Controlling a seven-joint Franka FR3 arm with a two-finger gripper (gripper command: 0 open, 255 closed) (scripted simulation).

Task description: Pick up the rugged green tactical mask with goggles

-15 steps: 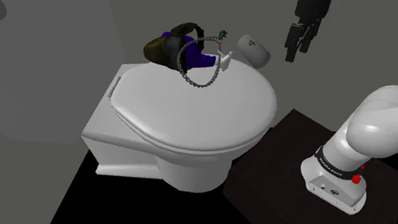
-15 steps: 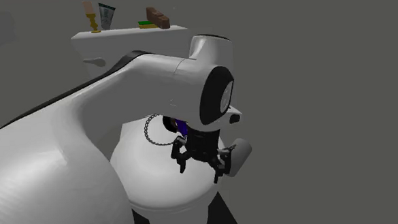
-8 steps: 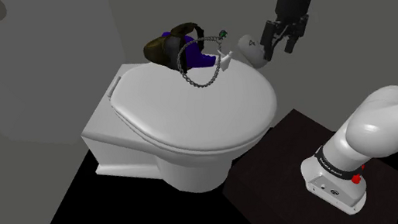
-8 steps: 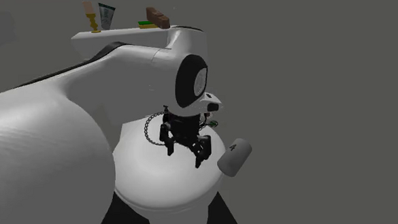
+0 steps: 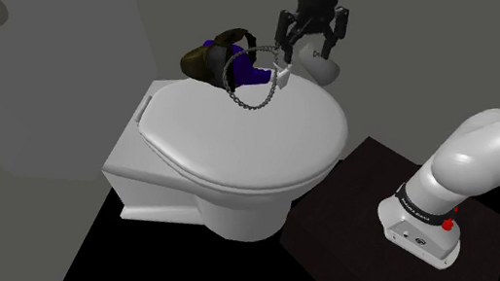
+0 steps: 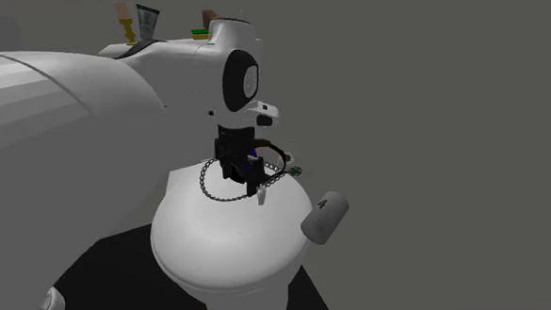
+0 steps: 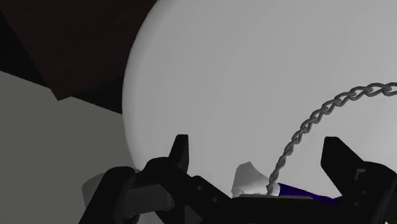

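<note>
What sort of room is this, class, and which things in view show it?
Most likely a bathroom: a closed white toilet, a pale roll beside it that could be toilet paper, and a tube among small items set higher up behind.

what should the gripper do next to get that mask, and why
Probably slide toward the shoulder view's left until it sits over the dark brown and purple mask, before lowering. The gripper is open, but it hangs to one side of the mask, above the chain rather than the mask's body.
</note>
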